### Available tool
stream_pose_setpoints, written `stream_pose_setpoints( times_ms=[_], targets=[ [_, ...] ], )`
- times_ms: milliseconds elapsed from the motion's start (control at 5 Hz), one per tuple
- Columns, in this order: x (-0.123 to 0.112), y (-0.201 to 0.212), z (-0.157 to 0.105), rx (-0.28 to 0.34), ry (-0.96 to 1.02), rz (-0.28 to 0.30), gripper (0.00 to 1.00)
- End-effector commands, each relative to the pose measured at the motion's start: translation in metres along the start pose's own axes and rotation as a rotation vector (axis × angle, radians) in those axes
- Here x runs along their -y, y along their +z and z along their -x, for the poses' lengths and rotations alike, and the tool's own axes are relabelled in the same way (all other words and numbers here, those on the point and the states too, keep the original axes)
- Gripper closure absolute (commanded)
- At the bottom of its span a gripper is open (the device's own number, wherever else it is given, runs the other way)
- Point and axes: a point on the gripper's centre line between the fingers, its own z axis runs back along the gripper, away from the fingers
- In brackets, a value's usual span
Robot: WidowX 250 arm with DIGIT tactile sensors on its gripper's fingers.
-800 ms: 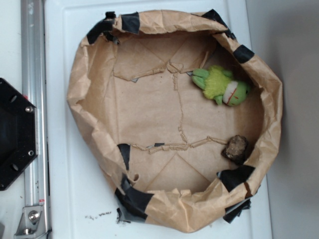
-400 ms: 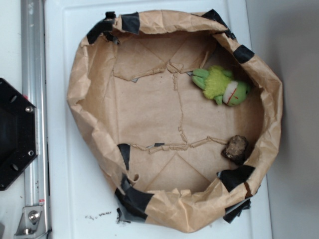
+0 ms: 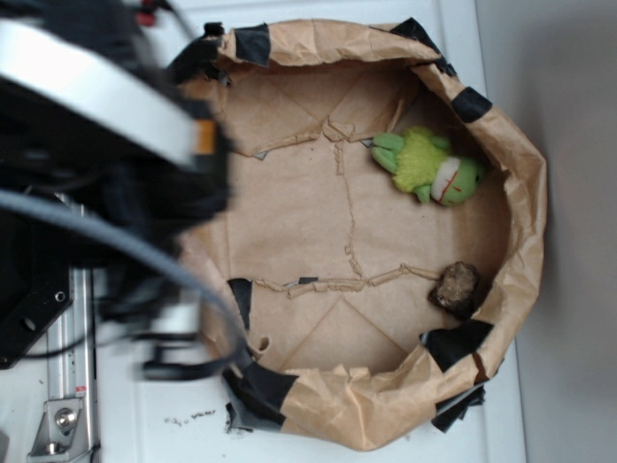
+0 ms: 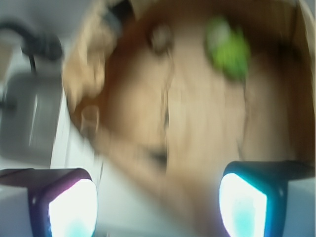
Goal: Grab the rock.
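Well ahead of the gripper (image 4: 158,202), whose jaws stand wide apart and empty, the rock (image 4: 161,37) lies apart from the toy (image 4: 228,47) in the paper nest (image 3: 525,222).

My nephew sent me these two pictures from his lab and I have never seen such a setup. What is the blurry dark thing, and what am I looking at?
The blurry dark shape is a robot arm caught in motion. One picture looks down from above; the other comes from a camera on the arm's wrist, showing its gripper with two fingers wide apart and nothing between them. On the white table sits a brown paper basin patched with black tape. Inside lie a green plush toy and a small dark rock, apart from each other. Nothing is held.
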Motion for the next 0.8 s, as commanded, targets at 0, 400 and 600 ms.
stream_pose_setpoints(
  times_ms=[0, 400, 600],
  targets=[
    [0.002, -0.059, -0.074, 0.144, -0.15, -0.111, 0.0],
    [0.013, -0.121, -0.097, 0.11, -0.25, -0.089, 0.0],
    [0.032, -0.14, -0.098, 0.112, -0.31, -0.073, 0.0]
  ],
)
